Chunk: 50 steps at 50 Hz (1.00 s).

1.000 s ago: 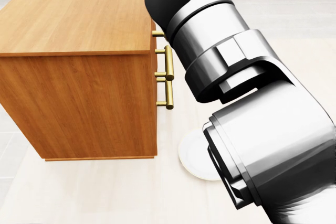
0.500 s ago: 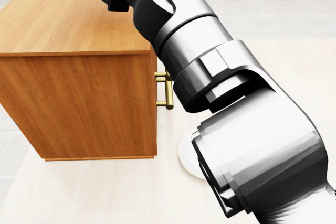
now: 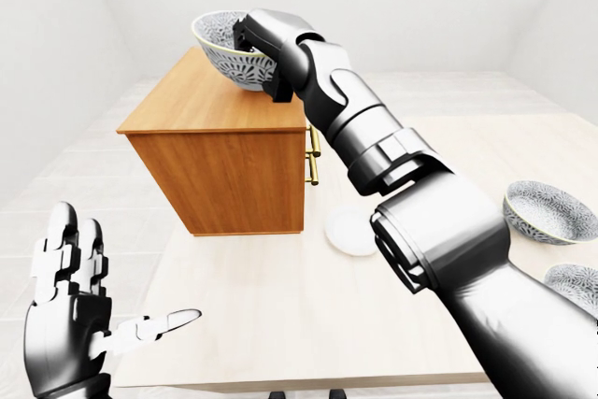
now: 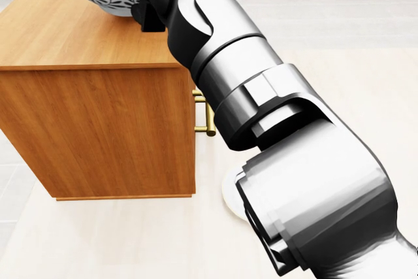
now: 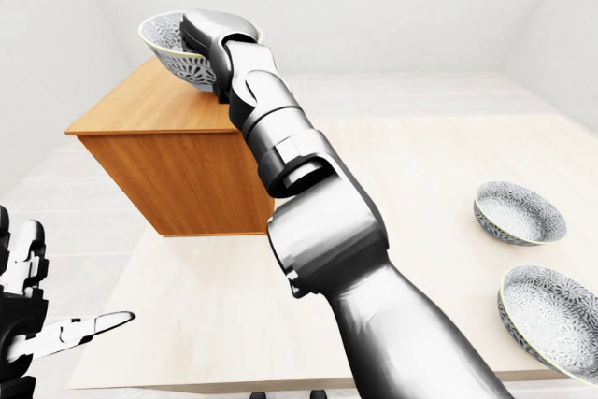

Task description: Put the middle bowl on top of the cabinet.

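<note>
bowl: the patterned bowl (image 3: pixel 222 51) is hanging over the cabinet (image 3: pixel 224 179), above the upper end of its top in the left-eye view; i cannot tell if it is touching the wood.
right hand: the right hand (image 3: pixel 266 49) is clenching the bowl's right rim.
left hand: the left hand (image 3: pixel 65 324) is idling low, fingers spread, grasping nothing.
risk: releasing while the bowl is tilting or overhanging an edge could be sending it off the cabinet; a one-sided rim grip could be slipping.
around: the upper spare bowl (image 5: pixel 519 212) and lower spare bowl (image 5: pixel 551 310) are sitting well apart from the cabinet on the table (image 3: pixel 280 315); a white plate (image 3: pixel 348 231) is lying near the cabinet, below its brass handles (image 3: pixel 314 156).
in the way: only the right arm (image 4: pixel 287 161), covering much of the head view.
</note>
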Available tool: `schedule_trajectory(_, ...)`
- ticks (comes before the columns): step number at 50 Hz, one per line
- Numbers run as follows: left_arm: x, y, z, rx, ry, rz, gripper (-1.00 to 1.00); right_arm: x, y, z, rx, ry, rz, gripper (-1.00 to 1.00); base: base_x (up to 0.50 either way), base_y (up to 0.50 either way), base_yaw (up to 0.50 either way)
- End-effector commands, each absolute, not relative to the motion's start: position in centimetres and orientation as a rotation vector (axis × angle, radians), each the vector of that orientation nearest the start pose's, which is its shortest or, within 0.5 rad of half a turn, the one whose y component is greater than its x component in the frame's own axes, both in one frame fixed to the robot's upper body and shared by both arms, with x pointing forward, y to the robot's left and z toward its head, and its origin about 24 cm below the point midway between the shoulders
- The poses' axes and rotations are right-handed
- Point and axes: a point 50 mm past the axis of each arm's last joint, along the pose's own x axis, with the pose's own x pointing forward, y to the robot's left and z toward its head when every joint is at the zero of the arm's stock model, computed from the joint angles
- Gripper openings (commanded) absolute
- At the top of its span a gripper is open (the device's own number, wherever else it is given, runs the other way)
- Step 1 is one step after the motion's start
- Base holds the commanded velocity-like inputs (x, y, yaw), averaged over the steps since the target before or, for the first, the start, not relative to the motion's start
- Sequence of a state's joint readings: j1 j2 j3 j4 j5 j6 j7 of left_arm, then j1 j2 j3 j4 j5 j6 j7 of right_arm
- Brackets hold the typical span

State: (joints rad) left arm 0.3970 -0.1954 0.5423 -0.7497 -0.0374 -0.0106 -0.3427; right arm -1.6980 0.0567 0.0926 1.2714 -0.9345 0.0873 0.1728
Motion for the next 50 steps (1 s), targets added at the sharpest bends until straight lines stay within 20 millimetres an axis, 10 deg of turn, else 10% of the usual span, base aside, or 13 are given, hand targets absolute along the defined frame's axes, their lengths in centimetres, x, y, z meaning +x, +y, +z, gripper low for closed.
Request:
schedule_trajectory(1,12.88,24.03,13.16,0.16,-0.318,0.295,1.0,39.65,2.35,32.25,-1.34,-0.403,0.26,-1.0,0.0,0.0,0.0)
schedule_trajectory(24,13.5,23.9,12.72,0.165,-0.31,0.292,1.0,39.72,2.0,32.69,-1.338,-0.402,0.247,-1.0,0.0,0.0,0.0)
schedule_trajectory(50,13.76,23.89,12.18,0.166,-0.298,0.295,1.0,39.62,2.17,32.77,-1.354,-0.411,0.245,-0.04,0.0,0.0,0.0)
